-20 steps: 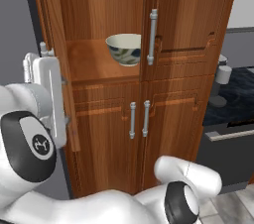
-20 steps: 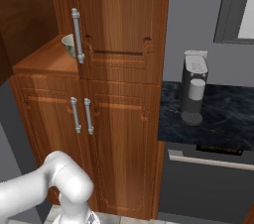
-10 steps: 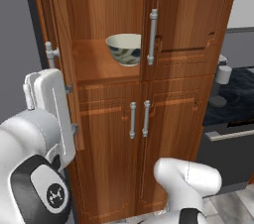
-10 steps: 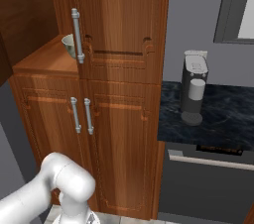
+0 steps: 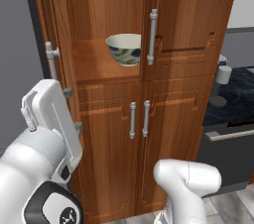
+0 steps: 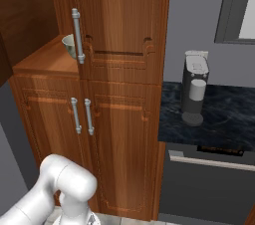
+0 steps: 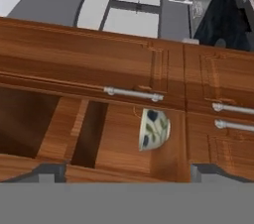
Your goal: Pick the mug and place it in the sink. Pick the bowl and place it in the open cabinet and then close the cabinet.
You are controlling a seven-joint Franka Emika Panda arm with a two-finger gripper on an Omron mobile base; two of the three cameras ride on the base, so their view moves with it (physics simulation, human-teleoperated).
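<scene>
A: In the left base view, where is the bowl (image 5: pixel 124 48)?
B: On the lower shelf of the open cabinet (image 5: pixel 191 15), upright, just left of the closed door's silver handle (image 5: pixel 152 36). The open door (image 5: pixel 54 34) swings out at left.
A: And from the right base view?
B: The bowl's rim (image 6: pixel 68 45) peeks from behind the handle; a coffee machine (image 6: pixel 194 88) stands on the dark countertop (image 6: pixel 219 119), well apart.
A: The hand view?
B: Rolled sideways: the bowl sits on the shelf beside the door edge. The gripper (image 7: pixel 127 171) is released, fingertips (image 7: pixel 49 171) spread wide, grasping nothing.
</scene>
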